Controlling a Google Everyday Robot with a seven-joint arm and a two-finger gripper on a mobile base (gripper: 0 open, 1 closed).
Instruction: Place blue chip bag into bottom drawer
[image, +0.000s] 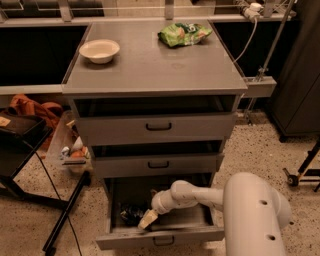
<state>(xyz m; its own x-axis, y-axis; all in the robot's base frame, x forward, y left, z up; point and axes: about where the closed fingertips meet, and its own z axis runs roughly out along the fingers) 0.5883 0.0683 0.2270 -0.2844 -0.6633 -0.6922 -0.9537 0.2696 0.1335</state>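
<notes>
White plastic arm (252, 212) fills the near right corner, reaching down and left into the bottom drawer (160, 238), which is pulled out. The gripper (148, 219) hangs low inside, close behind the front wall, and it's wide open. The blue chip bag (131, 213) looks like it's on the drawer floor, touching or just beside the gripper on the left as you look in. It's a dark crumpled lump, so I can't make out a long axis. My guess is the next move is backing up and out to the right, and the thing to watch is the middle drawer (158, 164) right over the opening. Above that is the top drawer (159, 127). Farther back, on the cabinet top (150, 70), sit a bowl (99, 50) and a green chip bag (184, 34), well apart from all this.
</notes>
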